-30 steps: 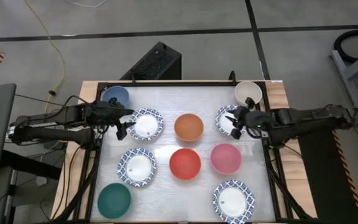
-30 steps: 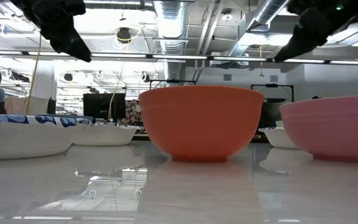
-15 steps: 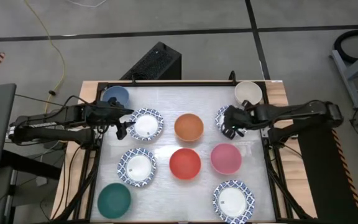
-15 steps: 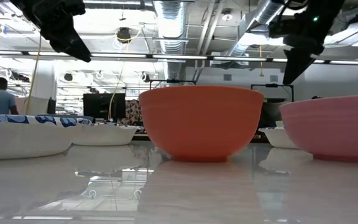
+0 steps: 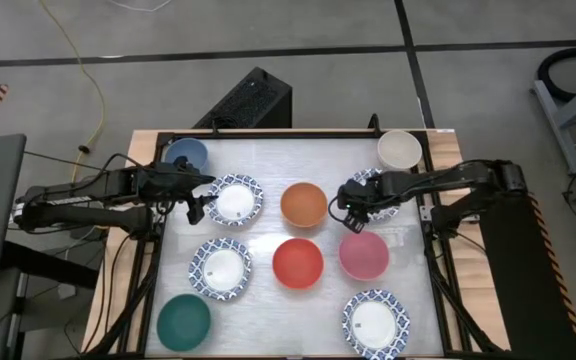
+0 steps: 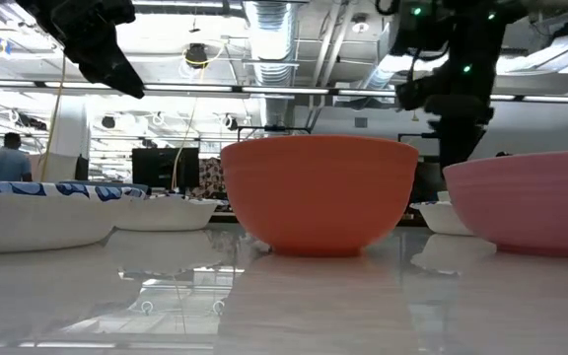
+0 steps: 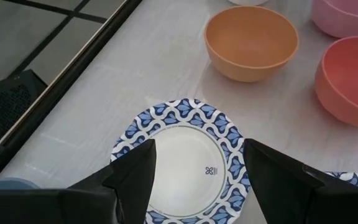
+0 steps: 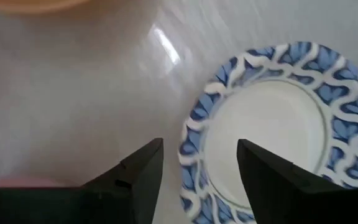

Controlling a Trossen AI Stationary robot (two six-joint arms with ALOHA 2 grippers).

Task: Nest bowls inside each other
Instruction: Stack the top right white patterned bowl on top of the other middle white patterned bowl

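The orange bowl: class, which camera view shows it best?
The high view shows the orange bowl whole, among its neighbours. The low view hides it behind the red bowl; the left wrist view shows it angled; the right wrist view barely catches an edge.

One camera looks straight down on the whole table [image 5: 298,150], one sits level at its surface facing the room, close behind the red bowl [image 6: 319,192], which the left wrist camera, looking down, shows at the right edge.

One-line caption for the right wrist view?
Open right gripper above the edge of a white bowl with a blue patterned rim.
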